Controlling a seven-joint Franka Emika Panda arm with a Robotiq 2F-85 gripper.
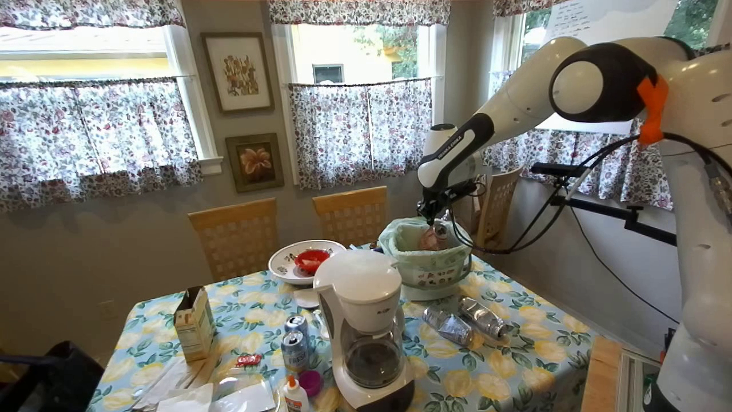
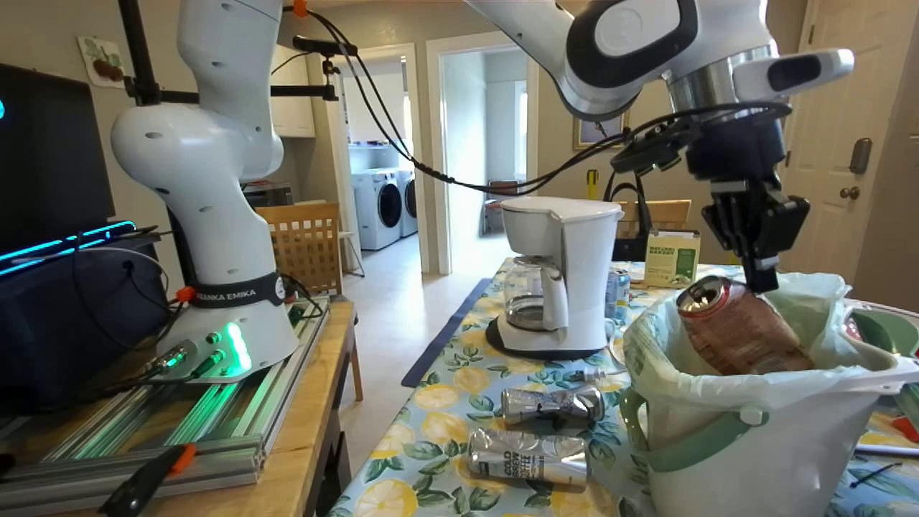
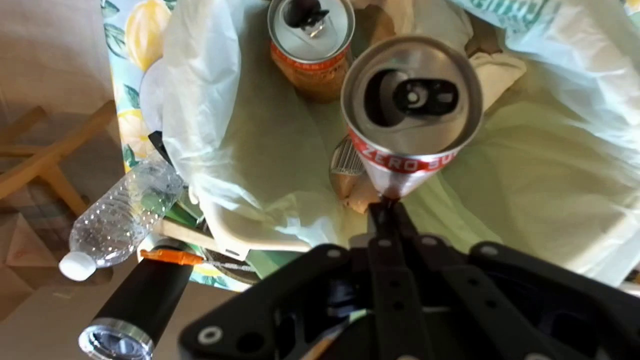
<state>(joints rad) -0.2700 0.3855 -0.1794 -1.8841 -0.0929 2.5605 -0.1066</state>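
- A drinks can [image 2: 743, 330] is tilted in the mouth of the white bucket [image 2: 775, 459], its opened lid upward; the wrist view shows "ZERO SU" on its red band.
- The gripper [image 3: 385, 207] has its fingers drawn together, pinching the can's dented side below the lid.
- A pale green liner [image 3: 210, 100] covers the bucket's inside; an orange can [image 3: 315, 80] sits in it, just beside.
- Two silver cans [image 2: 528, 456] lie near the bucket on a lemon-print tablecloth [image 2: 445, 427].
- Elsewhere on it: coffee maker [image 2: 592, 287], white plate [image 1: 280, 266] with red bowl [image 1: 314, 255], carton [image 1: 193, 332].
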